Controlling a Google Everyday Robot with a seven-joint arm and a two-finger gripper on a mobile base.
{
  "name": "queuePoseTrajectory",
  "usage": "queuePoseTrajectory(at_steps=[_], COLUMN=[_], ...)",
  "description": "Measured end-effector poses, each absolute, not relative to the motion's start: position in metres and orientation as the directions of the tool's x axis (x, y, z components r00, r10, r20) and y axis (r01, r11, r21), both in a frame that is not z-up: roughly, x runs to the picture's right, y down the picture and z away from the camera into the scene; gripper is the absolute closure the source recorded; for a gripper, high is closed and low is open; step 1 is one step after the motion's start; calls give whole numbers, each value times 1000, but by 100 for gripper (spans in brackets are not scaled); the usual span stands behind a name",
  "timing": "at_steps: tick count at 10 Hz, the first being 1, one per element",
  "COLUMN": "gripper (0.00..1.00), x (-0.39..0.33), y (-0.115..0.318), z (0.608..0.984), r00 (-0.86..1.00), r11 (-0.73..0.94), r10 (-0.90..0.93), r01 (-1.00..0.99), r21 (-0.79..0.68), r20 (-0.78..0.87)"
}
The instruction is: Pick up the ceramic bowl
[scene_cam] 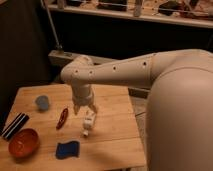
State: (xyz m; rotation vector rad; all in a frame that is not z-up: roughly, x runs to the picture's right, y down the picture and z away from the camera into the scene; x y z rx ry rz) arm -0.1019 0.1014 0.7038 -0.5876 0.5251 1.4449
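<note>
White against the pale wooden table point(116, 142), my gripper point(85, 108) hangs low over the middle of the boards at the end of the arm point(120, 72), pointing down. I cannot tell how wide it stands, but it has nothing in it.

Nearest, just below it as I see it, lies a white object, with a narrow red one to the left. Below and left of the gripper sits a flat blue piece point(67, 149), and up and left of it the small light blue cup point(42, 102). Farther out, well apart from the gripper at the table's near left corner, rests the ceramic bowl point(23, 142), orange-red and glossy, upright, with a black-and-white striped object point(15, 125) close beside it.

I judge the bowl stiff, fairly heavy for its width, and brittle if dropped or knocked on the edge. The glaze looks slick, so a pinch on the curved outer wall would likely slide. I would take it by the rim, one jaw inside and one outside, on the side nearest the gripper, squeezing firmly but not hard, and lift level.
</note>
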Motion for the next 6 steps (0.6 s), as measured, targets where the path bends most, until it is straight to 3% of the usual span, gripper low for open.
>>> queuePoseTrajectory(at_steps=[6], gripper=[35], x=[-115], y=[103], z=[706], r00=[121], r11=[82], r10=[756], r01=[-992], r21=[-91], r20=[-644])
